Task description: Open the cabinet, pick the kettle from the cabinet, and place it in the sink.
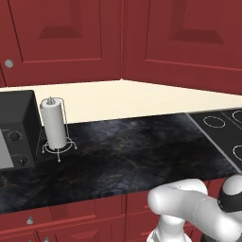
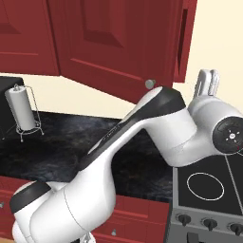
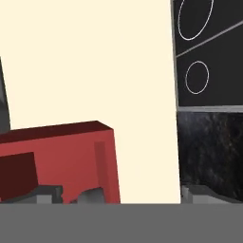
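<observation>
Nearest the hand camera, the gripper [image 3: 116, 195] shows its grey fingertips spread wide apart with nothing between them, the left one lying in front of the lower edge of the red cabinet [image 3: 57, 159], though contact cannot be judged. From the right base camera the cabinet's door [image 2: 118, 42] stands tall and upright above the dark marble counter [image 2: 61, 142], its round silver knob [image 2: 150, 84] at the lower right corner just above the white arm [image 2: 142, 137], and whether it is ajar cannot be told. No readable writing appears on the stovetop [image 2: 209, 185], the paper towel roll [image 1: 53, 124] or the black microwave [image 1: 16, 130].
</observation>
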